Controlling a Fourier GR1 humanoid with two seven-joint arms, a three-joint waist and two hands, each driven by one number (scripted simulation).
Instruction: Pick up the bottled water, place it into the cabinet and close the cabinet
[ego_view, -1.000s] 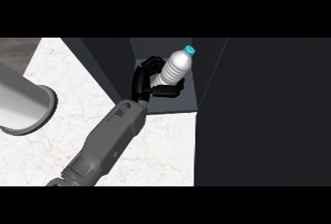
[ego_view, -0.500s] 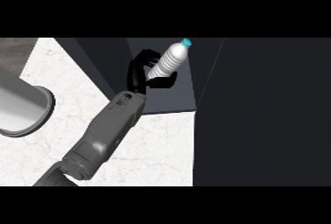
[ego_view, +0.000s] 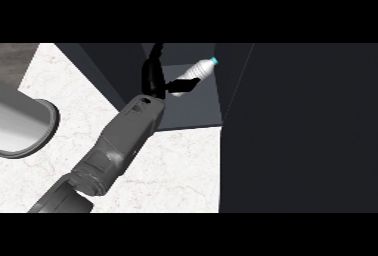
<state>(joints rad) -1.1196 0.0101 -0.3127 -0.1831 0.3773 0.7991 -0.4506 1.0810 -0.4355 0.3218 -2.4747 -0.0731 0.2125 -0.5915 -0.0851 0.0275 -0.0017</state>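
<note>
Bottled water (ego_view: 196, 73) (label unreadable) released from left hand (ego_view: 156, 75), inside cabinet (ego_view: 193, 107).

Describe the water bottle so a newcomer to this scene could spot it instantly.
Start at the dark cabinet filling the right of the head view, then look into its grey opening at top centre. There, beside the open black hand, lies the bottled water, tilted, top pointing up and right. Its pale body and turquoise cap make it the only light, bright item among dark surfaces.

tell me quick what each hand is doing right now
Left hand: open beside the clear plastic water bottle with a blue cap, having let go of it inside the dark cabinet.
Right hand: not in view.
</note>
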